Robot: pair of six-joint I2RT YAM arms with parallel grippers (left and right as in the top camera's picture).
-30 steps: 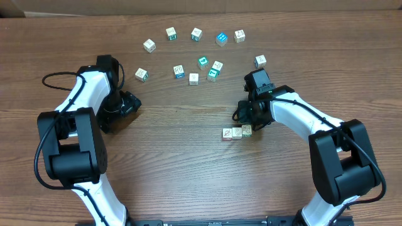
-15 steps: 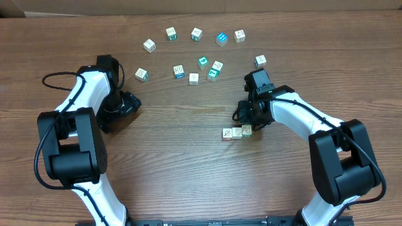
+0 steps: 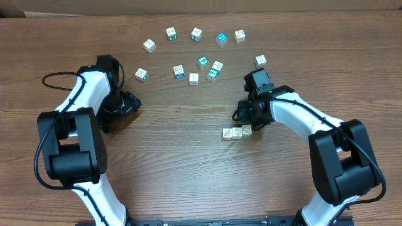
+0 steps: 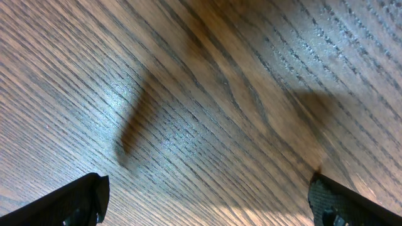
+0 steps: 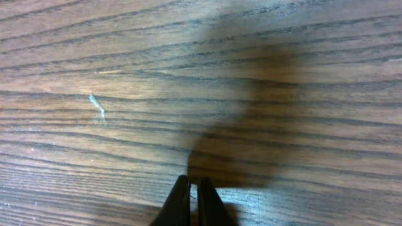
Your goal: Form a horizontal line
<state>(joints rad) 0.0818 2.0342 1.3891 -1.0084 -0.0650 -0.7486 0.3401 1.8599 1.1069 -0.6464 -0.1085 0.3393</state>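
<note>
At nine o'clock on the wood-grain table, the left gripper rests with fingers spread wide, holding nothing. Toward twelve o'clock a dozen loose cubes lie scattered, unplaced. Near four o'clock of centre, the horizontal line counts three touching cubes, so the job looks barely begun. At its one o'clock the right gripper is pinched closed, empty. A tan strip borders the far edge.
</note>
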